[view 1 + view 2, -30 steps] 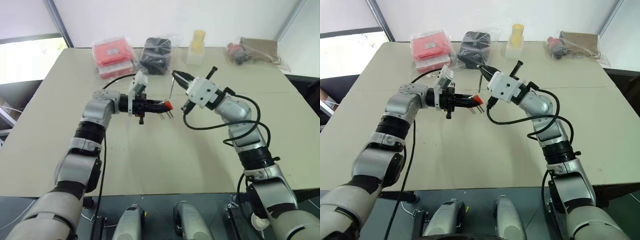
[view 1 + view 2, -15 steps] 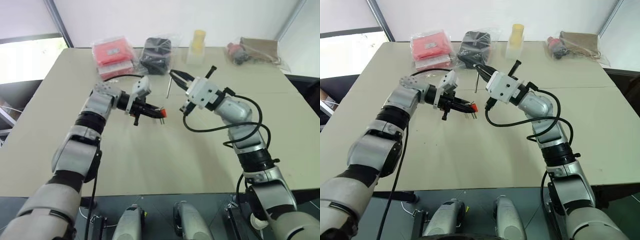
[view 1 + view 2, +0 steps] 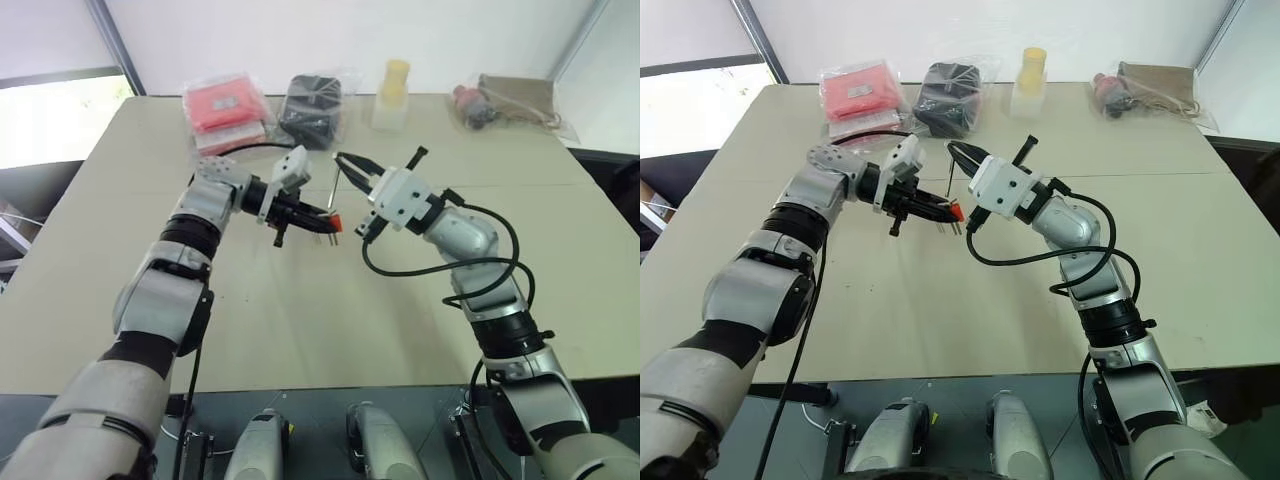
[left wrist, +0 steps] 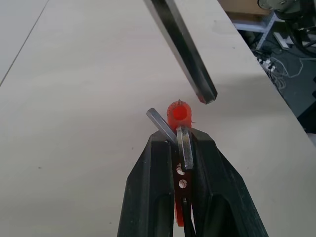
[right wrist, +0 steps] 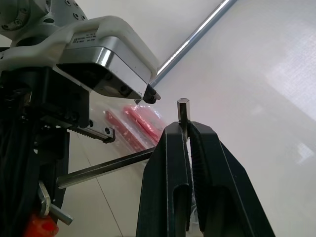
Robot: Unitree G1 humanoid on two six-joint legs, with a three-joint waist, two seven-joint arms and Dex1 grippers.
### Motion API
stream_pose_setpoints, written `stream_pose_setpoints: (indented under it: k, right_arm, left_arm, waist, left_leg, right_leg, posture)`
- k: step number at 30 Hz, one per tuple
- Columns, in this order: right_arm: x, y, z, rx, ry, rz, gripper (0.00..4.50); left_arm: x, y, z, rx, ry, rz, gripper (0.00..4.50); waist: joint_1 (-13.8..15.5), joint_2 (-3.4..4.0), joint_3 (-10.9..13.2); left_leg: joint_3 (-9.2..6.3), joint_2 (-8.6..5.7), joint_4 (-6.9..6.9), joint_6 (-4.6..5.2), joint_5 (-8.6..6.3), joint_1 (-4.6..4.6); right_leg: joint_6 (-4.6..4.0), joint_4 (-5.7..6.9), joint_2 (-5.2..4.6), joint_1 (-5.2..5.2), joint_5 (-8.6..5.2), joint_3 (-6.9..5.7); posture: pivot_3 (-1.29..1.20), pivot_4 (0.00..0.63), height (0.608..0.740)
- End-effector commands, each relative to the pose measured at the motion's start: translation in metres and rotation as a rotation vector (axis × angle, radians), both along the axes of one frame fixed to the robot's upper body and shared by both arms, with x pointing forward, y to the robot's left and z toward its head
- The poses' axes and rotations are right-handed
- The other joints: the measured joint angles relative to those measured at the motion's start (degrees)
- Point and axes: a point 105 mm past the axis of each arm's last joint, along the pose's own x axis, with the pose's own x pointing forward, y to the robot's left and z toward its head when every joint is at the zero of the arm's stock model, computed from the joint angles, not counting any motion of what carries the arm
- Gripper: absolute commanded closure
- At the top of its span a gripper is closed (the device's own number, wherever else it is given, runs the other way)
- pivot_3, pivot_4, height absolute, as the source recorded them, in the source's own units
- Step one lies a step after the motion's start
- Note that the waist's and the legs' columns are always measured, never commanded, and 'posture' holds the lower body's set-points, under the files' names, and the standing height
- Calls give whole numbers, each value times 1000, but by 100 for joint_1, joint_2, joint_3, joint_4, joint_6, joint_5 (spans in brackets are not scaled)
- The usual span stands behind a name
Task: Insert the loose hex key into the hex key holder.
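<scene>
Along the far edge of the table (image 3: 300, 330) several bagged items are lined up: a red packet (image 3: 225, 108) in a clear bag towards the far left corner, a black item (image 3: 313, 108) in a bag beside it, a yellow item (image 3: 393, 92) in a bag near the middle, and a brown bag (image 3: 515, 100) towards the far right corner. What the brown bag holds cannot be made out.

The tabletop is beige and matt; white walls are seen behind it, and a window to the left.

Above the middle of the table the holder (image 3: 336, 221) is clamped in the shut left gripper (image 3: 322, 219), its orange end pointing towards the right gripper (image 3: 345, 160). The key (image 3: 335, 185) is pinched between the right gripper's closed fingers and hangs down close to the holder.

In the left wrist view a round hole is shown in the holder's (image 4: 177, 114) end, with the key's (image 4: 182, 47) tip just beside it, not inserted. In the right wrist view the key's (image 5: 183, 116) short end is seen standing up between the fingers.
</scene>
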Motion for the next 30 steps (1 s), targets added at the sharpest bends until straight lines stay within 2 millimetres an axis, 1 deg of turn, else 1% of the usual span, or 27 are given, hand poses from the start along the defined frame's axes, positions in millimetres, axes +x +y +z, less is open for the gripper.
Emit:
stream_pose_setpoints:
  k: [1,6,10,15,30]
  right_arm:
    - [-2,-4,8,11,-43,-7,4401]
    - [1,-7,4,-2,-41,-18,4401]
    - [3,-9,2,-6,-41,-23,4401]
    - [5,-14,1,-18,-48,-36,4401]
    - [4,-15,4,-28,-67,-36,4401]
  left_arm:
    - [-2,-3,23,-36,-63,-32,4500]
    - [-4,-3,28,-53,-60,-38,4500]
    - [-4,-2,28,-47,-63,-35,4500]
    - [-3,0,26,-44,-60,-21,4500]
    - [2,5,18,-20,-64,10,4500]
  waist:
    - [1,0,0]
    - [0,0,0]
    - [-3,0,0]
    - [-4,0,0]
    - [-2,0,0]
  left_leg:
    - [0,0,0,0,0,0]
    - [0,0,1,0,0,0]
    - [0,0,0,0,0,0]
    - [0,0,0,0,0,1]
    - [0,0,1,0,0,0]
  right_leg:
    - [0,0,0,0,0,0]
    - [0,0,0,0,0,0]
    - [0,0,0,0,0,0]
    - [0,1,0,0,0,0]
    - [0,1,0,0,0,0]
  posture:
    - [0,150,740]
    - [0,150,740]
    - [0,150,740]
    - [0,150,740]
    - [0,150,740]
